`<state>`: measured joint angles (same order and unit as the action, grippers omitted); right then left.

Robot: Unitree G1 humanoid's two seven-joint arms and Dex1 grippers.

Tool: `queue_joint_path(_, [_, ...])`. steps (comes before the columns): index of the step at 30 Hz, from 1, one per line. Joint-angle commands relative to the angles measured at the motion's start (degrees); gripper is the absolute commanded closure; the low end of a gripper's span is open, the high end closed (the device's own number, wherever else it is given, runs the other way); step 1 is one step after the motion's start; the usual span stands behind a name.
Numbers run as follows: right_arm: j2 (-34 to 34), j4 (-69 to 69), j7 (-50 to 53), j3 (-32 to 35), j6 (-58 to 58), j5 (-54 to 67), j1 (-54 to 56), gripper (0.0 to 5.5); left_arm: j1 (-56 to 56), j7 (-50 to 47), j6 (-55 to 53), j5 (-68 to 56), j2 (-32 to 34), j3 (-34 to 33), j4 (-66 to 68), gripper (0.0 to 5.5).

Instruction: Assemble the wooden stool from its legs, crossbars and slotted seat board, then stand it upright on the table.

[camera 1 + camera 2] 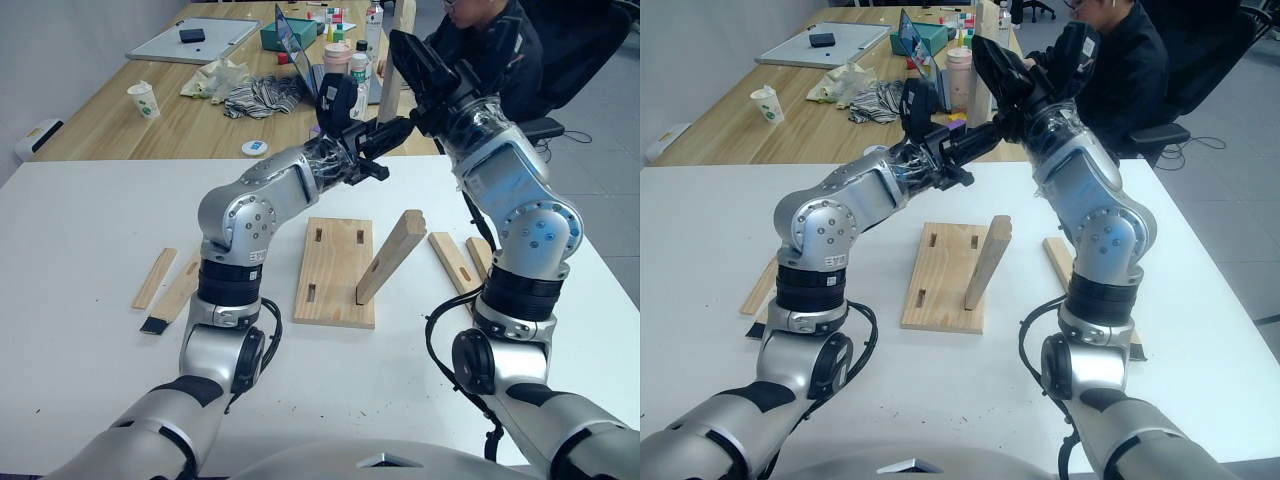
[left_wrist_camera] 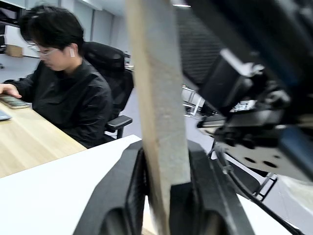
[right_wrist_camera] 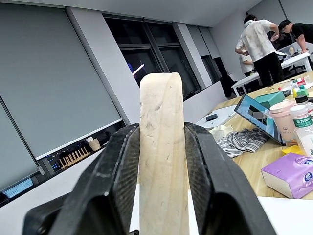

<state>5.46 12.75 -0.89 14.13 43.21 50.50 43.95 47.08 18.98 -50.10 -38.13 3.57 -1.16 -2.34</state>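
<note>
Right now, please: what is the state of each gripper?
Left gripper: closed on a pale wooden leg.
Right gripper: closed on a round-tipped pale wooden leg.
Same piece or not: same.

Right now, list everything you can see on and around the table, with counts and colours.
seat board: one, pale wood, slotted, flat at the white table's centre
leg: one, pale wood, leaning, foot at the board's near-right slot
loose strips: two left of the board, two right, pale wood, lying flat
white table: one, bearing all these
far table: one, wooden, with paper cup, striped cloth, laptop
raised piece: pale wood; one, shared
left gripper: fingers shut on it
right gripper: fingers shut on it, above the table's far edge
</note>
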Motion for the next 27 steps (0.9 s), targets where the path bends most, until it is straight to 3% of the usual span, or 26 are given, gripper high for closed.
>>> queue_joint_path(1, [1.2, 1.2, -0.9, -1.1, 0.1, -0.8, -0.9, 4.19, 0.9, -0.8, -1.3, 0.3, 0.0, -0.4, 0.2, 4.80])
queue_joint_path(8, [3.0, 2.3, -2.9, -2.8, 0.9, -2.4, -1.5, 4.19, 0.9, 0.5, -2.0, -2.2, -0.8, -2.4, 0.4, 4.84])
queue_joint_path(9, [3.7, 2.2, -3.5, -2.8, 1.1, -2.4, -1.6, 3.81, 0.9, 0.7, -2.3, -3.2, -1.0, -3.1, 0.3, 4.84])
queue_joint_path(13, [10.5, -0.5, -10.1, 1.1, 4.7, 1.9, -1.2, 3.15, 0.4, 3.2, -5.7, -10.0, 0.0, -8.1, 1.3, 5.11])
queue_joint_path(17, [17.1, -7.2, -15.6, 6.6, 16.9, 14.8, -0.9, 2.34, -1.8, 11.7, -13.0, -19.0, 5.0, -11.2, 3.1, 5.11])
queue_joint_path(21, [19.3, -16.0, -13.4, 10.8, 27.5, 30.0, 2.4, 2.34, -3.6, 22.7, -16.2, -21.3, 11.2, -9.7, 6.7, 5.11])
queue_joint_path(27, [19.7, -22.0, -5.5, 9.9, 31.3, 40.7, 5.0, 2.34, -4.8, 29.1, -13.0, -17.1, 13.9, -5.4, 9.3, 5.11])
